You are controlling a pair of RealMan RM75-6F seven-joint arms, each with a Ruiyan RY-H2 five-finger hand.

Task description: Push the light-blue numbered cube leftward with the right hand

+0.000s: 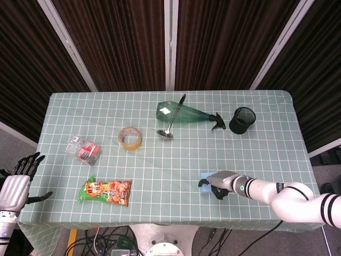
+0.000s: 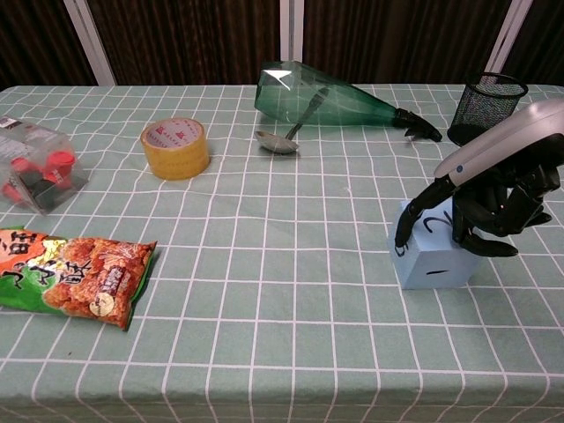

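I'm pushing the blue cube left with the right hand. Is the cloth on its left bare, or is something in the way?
Bare cloth runs left from the cube under the right hand to the snack bag. The tape roll and spoon lie farther back. The far edge is crowded: green bottle, mesh cup.

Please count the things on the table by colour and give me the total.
Green: 2, spray bottle, snack bag
Yellow: 1, tape roll
Light blue: 1, cube
Black: 1, mesh cup
Silver: 1, spoon
Clear: 1, plastic box
Total: 7
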